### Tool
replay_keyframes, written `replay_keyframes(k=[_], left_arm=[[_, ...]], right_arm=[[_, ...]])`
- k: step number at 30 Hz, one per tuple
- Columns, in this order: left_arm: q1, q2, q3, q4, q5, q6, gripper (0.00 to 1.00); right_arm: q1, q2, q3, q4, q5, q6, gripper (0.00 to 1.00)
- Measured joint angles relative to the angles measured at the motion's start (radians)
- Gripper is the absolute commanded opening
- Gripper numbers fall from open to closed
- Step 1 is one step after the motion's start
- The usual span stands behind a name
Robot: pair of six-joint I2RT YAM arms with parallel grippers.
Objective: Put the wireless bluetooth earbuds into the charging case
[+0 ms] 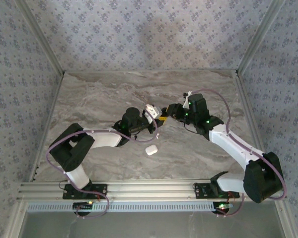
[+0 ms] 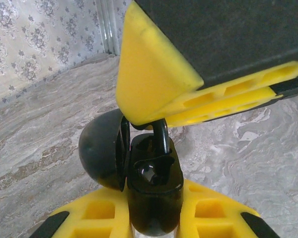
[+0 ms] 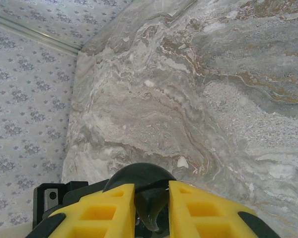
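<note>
Our left fingers [image 2: 97, 213] are closed tight on a black open case [image 2: 154, 188], or so it looks to us. Its round lid [image 2: 99, 148] is swung to one side, and we see little hollows in the body. Our right fingers [image 3: 107, 210] stand close together with a small dark piece [image 3: 151, 215] pinched between them. They sit right above the black open case, almost touching it.

We think the step in hand is fitting that small dark piece down into a hollow. The next move calls for a slow, straight push while the left fingers hold the case very steady. A little tilt could make the piece jam or slip out.

Lower down, the white charging case [image 1: 151, 149] lies on the desk [image 1: 99, 99], near our fingers but not touched by them. Between it and the fingers lies a tiny white piece [image 1: 158, 134]. It may be an earbud, but it is too small to tell.

The bottom of the black open case is just in sight in the left wrist view. We cannot tell what the small dark piece really is, or whether it sits in a hollow yet. We cannot tell if the white charging case is open or shut.
</note>
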Motion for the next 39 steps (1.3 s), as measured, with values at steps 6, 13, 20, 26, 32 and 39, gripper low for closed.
replay_keyframes(k=[6, 13, 20, 26, 32, 39], left_arm=[[-0.005, 0.0, 0.0, 0.0, -0.028, -0.007, 0.15], [-0.007, 0.0, 0.0, -0.004, -0.042, -0.016, 0.15], [-0.011, 0.0, -0.002, -0.008, -0.052, -0.015, 0.16], [-0.01, -0.011, -0.004, -0.006, -0.056, -0.014, 0.15], [-0.01, -0.025, -0.008, -0.006, -0.056, -0.013, 0.15], [-0.01, -0.059, -0.035, -0.015, -0.055, -0.014, 0.15]], right_arm=[[0.031, 0.0, -0.003, -0.002, 0.06, 0.02, 0.23], [0.043, -0.001, -0.006, 0.002, 0.086, 0.026, 0.32], [0.043, -0.003, -0.006, 0.001, 0.084, 0.031, 0.38], [0.03, -0.023, 0.009, -0.059, 0.076, 0.025, 0.41], [-0.001, -0.052, 0.048, -0.121, 0.038, -0.002, 0.44], [-0.06, -0.09, 0.095, -0.195, -0.053, -0.088, 0.45]])
